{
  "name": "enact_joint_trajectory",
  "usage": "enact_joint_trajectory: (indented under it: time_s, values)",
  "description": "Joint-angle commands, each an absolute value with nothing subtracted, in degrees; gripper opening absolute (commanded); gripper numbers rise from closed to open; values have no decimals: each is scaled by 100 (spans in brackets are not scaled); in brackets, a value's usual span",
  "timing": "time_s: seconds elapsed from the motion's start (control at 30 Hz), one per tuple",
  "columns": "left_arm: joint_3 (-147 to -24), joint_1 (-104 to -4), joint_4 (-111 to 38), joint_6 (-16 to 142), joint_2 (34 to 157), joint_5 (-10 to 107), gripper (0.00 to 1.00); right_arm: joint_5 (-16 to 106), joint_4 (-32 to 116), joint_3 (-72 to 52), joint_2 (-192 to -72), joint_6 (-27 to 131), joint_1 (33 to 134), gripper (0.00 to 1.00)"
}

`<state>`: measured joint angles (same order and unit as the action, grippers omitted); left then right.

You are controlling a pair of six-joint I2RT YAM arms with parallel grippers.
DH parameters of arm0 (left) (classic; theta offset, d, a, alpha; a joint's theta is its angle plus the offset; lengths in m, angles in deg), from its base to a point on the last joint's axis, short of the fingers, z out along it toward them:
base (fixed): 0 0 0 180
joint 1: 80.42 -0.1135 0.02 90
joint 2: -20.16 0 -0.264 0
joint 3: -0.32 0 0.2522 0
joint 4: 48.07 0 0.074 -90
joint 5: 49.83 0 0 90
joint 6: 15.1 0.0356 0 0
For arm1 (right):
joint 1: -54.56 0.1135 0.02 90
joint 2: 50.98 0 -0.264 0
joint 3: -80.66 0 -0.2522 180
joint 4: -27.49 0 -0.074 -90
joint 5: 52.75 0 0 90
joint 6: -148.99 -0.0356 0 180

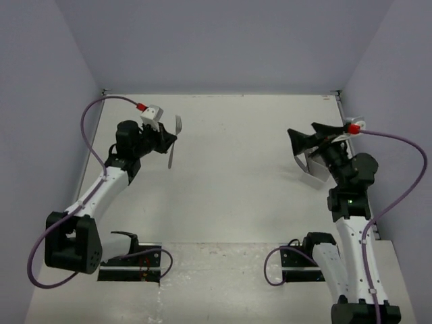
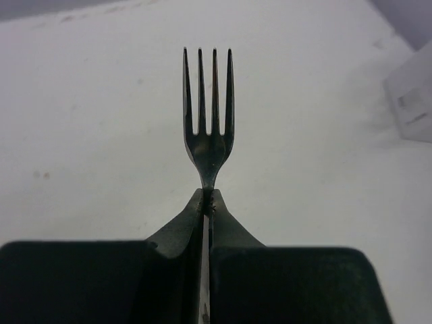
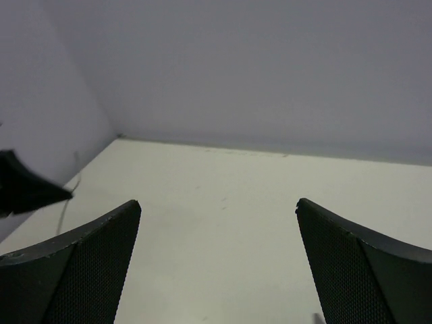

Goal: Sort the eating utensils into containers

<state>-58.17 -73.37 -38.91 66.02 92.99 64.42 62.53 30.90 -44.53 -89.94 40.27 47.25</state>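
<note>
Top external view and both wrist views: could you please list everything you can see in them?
fork: one, shiny silver, clamped by its neck, tines past the fingertips, over the table's left side
container: one, pale translucent, table's right side, by the right gripper
table: one, white, otherwise bare
walls: pale grey, on three sides of the table
cables: two, purple, one looping along each arm
left gripper: one, black, shut on the fork
right gripper: one, black, open, holding nothing
</note>
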Motion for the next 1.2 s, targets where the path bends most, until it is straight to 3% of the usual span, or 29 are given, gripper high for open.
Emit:
enact_joint_trajectory:
  time_s: [0.0,0.17,0.33,0.57,0.8,1.03,1.07,1.17]
  values:
    - [-5739,-6937,-5126,5821,8811,7391,0,6836,2781,-4744,-9210,3466,5831,99]
    - [-5782,-6145,-5479,5557,8415,7130,0,6977,1623,-4779,-10079,2745,7308,99]
    - [-5870,-5608,-5620,5494,8081,7198,0,6144,1507,-4375,-10827,2719,8381,99]
    - [-5809,-5081,-5444,5724,7983,7068,0,5255,444,-4147,-11417,1462,8716,99]
    - [-5957,-4790,-5514,5715,8176,6882,0,4930,662,-3777,-11645,1715,9173,93]
    - [-6178,-4606,-5444,5767,8396,6803,0,4297,1154,-3584,-11786,1856,9358,74]
    - [-6169,-4571,-5461,5768,8405,6768,0,4192,1285,-3566,-11786,1874,9384,63]
    - [-6178,-4518,-5496,5724,8414,6680,0,3884,1549,-3488,-11795,2040,9516,49]
